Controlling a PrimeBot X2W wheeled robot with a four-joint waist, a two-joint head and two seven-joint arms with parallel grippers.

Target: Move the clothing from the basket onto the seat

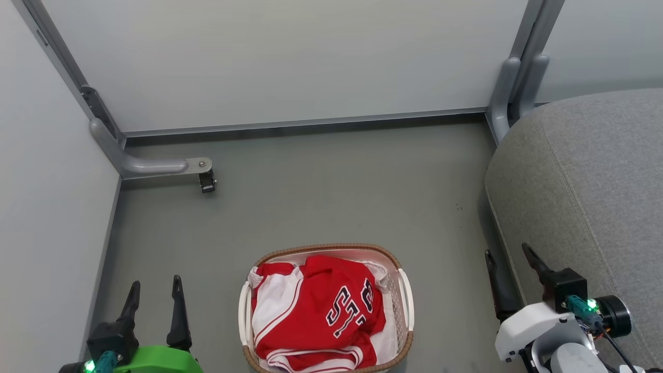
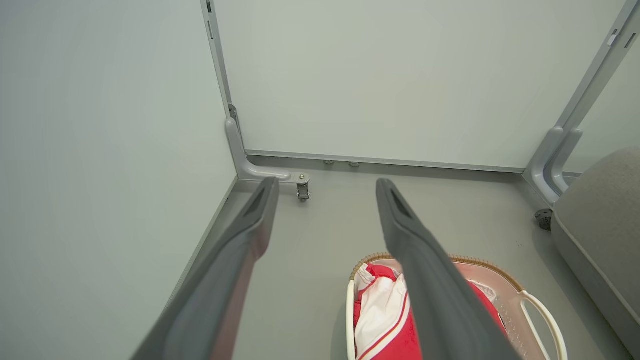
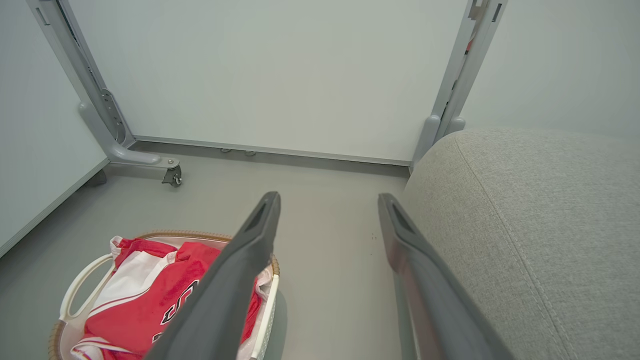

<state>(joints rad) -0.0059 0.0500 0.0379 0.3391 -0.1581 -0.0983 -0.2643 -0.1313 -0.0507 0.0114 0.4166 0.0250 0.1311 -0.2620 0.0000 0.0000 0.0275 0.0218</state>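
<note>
The left gripper [image 1: 156, 282] is hanging low at the near left, fingers pointing toward the far wall and spread wide, gripping nothing. The right gripper [image 1: 506, 251] is sitting at the near right, just beside the left edge of the seat [image 1: 585, 181]. Its fingers are equally wide apart and empty, angled toward the far side. Neither gripper is touching the basket [image 1: 331, 247], which is standing between them on the floor.

The grey floor [image 1: 321, 197] is lying smooth and bare around the basket. White partition panels [image 1: 290, 62] in grey metal frames are closing off the far and left sides. A frame foot with a caster [image 1: 207, 182] is reaching out from the far left corner.

Two grippers, one basket and one seat are showing. The clothing [image 1: 321, 305] is lying bunched inside the basket, red with white trim and dark numerals facing up. How many garments are making up the heap cannot be told. Two casters are showing in the left wrist view: one at the far left and a second [image 2: 542, 218] beside the seat.
</note>
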